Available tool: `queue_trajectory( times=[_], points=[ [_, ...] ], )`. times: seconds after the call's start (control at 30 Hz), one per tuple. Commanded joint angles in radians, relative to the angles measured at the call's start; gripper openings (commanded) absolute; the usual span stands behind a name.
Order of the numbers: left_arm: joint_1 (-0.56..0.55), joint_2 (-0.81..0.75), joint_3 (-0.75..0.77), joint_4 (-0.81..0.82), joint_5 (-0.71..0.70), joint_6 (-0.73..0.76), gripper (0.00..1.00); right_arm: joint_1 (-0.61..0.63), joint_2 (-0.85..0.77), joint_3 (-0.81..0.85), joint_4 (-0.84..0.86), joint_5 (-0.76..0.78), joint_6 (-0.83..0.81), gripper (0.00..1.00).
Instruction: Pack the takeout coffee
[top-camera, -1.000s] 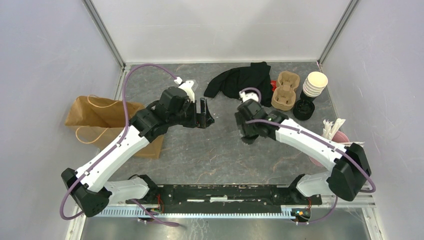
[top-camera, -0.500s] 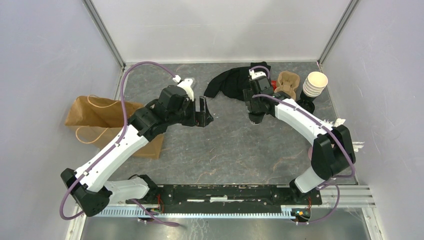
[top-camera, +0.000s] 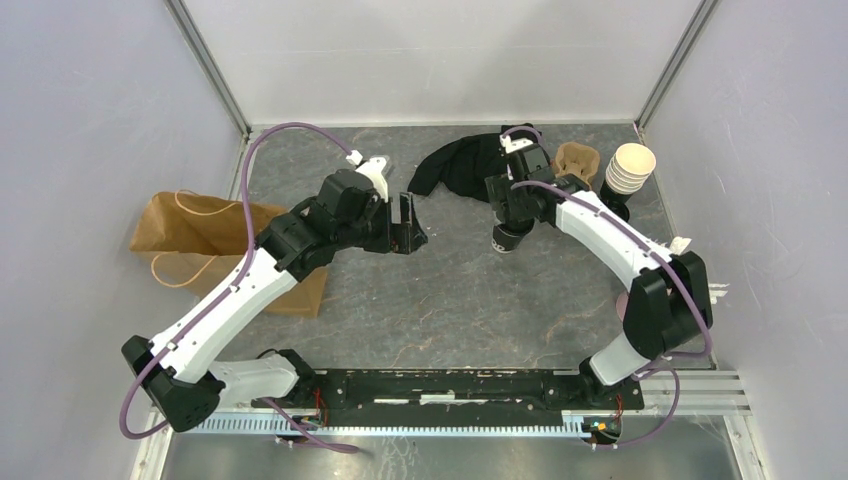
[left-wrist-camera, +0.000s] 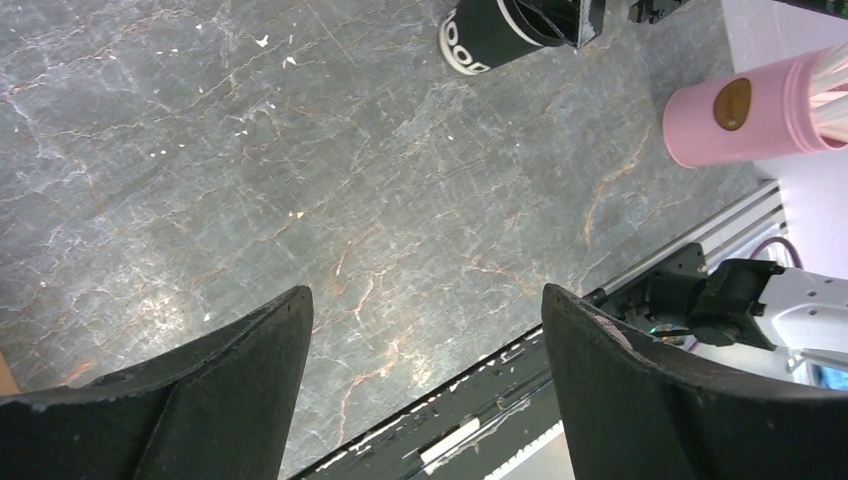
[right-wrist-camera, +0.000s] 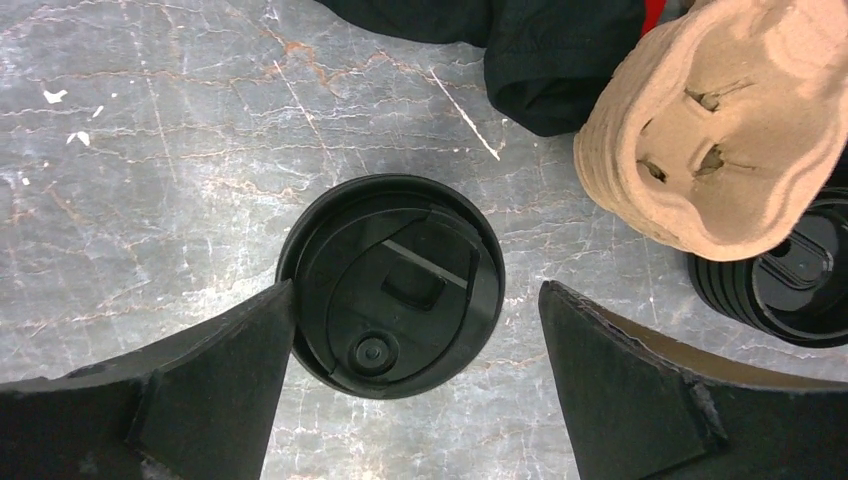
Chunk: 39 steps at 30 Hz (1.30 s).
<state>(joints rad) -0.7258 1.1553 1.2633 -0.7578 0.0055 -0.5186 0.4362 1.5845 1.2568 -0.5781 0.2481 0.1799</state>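
One takeout coffee cup (right-wrist-camera: 390, 285), black with a black sip lid, stands upright on the table just in front of the black cloth; it also shows in the top view (top-camera: 507, 240) and in the left wrist view (left-wrist-camera: 488, 38). My right gripper (right-wrist-camera: 415, 300) is open directly above it, with the left finger (right-wrist-camera: 200, 390) at the cup's rim and the right finger well clear. It shows in the top view too (top-camera: 507, 220). My left gripper (top-camera: 408, 225) is open and empty over the table's middle (left-wrist-camera: 425, 295). A second lidded cup is not in view.
A cardboard cup carrier (right-wrist-camera: 720, 120) lies right of the cup, next to a stack of loose black lids (right-wrist-camera: 790, 285) and lidless cream cups (top-camera: 630, 165). A black cloth (top-camera: 465, 165) is behind it. A brown paper bag (top-camera: 200, 240) lies at the left, a pink container (left-wrist-camera: 745, 110) at the right.
My right gripper has swung from the table's middle toward the back right and now hangs open over the lidded cup. The left arm has hardly moved.
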Motion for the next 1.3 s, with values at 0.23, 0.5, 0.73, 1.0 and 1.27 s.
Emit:
queue_trajectory(
  times=[0.23, 0.5, 0.73, 1.0, 1.27],
  points=[
    [0.003, 0.019, 0.079, 0.04, 0.092, -0.179, 0.91, -0.046, -0.129, 0.107, -0.12, -0.08, -0.105, 0.97],
    [0.003, -0.023, 0.095, 0.001, 0.126, -0.243, 0.92, -0.053, -0.227, 0.071, -0.156, -0.078, -0.112, 0.93],
    [0.003, -0.059, 0.12, -0.071, 0.154, -0.25, 0.95, -0.174, -0.381, -0.131, -0.087, -0.108, -0.068, 0.8],
    [0.003, 0.08, 0.218, -0.062, 0.167, -0.112, 0.95, -0.345, -0.357, -0.121, -0.102, -0.019, -0.083, 0.65],
    [0.004, 0.2, 0.313, -0.007, 0.222, 0.097, 0.96, -0.517, -0.225, -0.005, -0.115, 0.012, -0.092, 0.54]
  ],
)
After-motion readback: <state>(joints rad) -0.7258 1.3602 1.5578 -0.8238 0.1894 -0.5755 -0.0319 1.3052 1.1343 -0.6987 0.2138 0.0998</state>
